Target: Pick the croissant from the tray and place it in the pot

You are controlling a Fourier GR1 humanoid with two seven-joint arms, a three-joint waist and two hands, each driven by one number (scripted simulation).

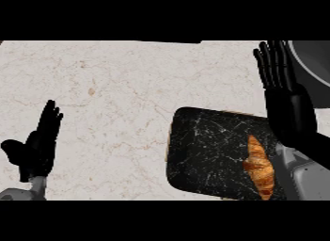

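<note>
Countertop (119, 94): pale cream marble with fine brown veining, evenly lit. A dark object shows along a short part of the top of the view.

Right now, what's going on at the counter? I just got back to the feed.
Nothing is held yet. The croissant lies on the dark tray, near its right side. The right hand is open, fingers straight, above the tray's far right corner beside the pot at upper right. The left hand rests open at the lower left.

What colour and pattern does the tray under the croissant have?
The tray is black with thin white marble-like veins, shown in the head view.
</note>
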